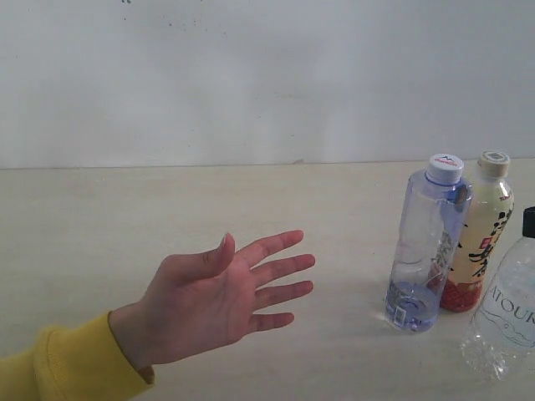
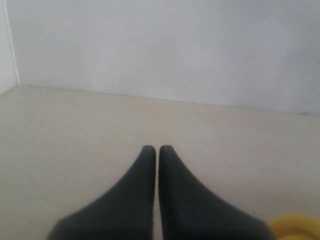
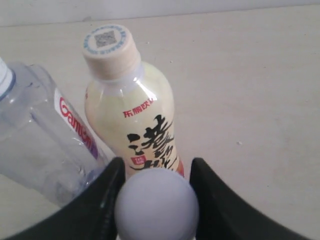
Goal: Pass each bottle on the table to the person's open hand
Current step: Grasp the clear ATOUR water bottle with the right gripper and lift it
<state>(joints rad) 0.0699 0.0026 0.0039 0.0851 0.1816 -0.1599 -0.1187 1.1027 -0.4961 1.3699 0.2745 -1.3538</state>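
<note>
Three bottles stand at the table's [image 1: 100,217] right side. The blue-tinted bottle [image 1: 422,251] with a white cap is the one closest to the hand. Behind it is the pale yellow bottle [image 1: 481,242] with black calligraphy, and it also shows in the right wrist view [image 3: 135,115]. The clear labelled bottle [image 1: 506,317] is at the right edge. Its pale cap [image 3: 156,205] sits between the fingers of my right gripper [image 3: 154,167], which is shut on its neck. The person's open hand [image 1: 221,296] hovers with its palm toward the camera at the lower left. My left gripper [image 2: 157,150] is shut on nothing above bare table.
A pale wall [image 1: 251,75] runs along the table's far edge. A yellow sleeve [image 1: 58,368] leads to the hand from the lower left corner, and a bit of the yellow sleeve [image 2: 295,227] shows beside the left gripper.
</note>
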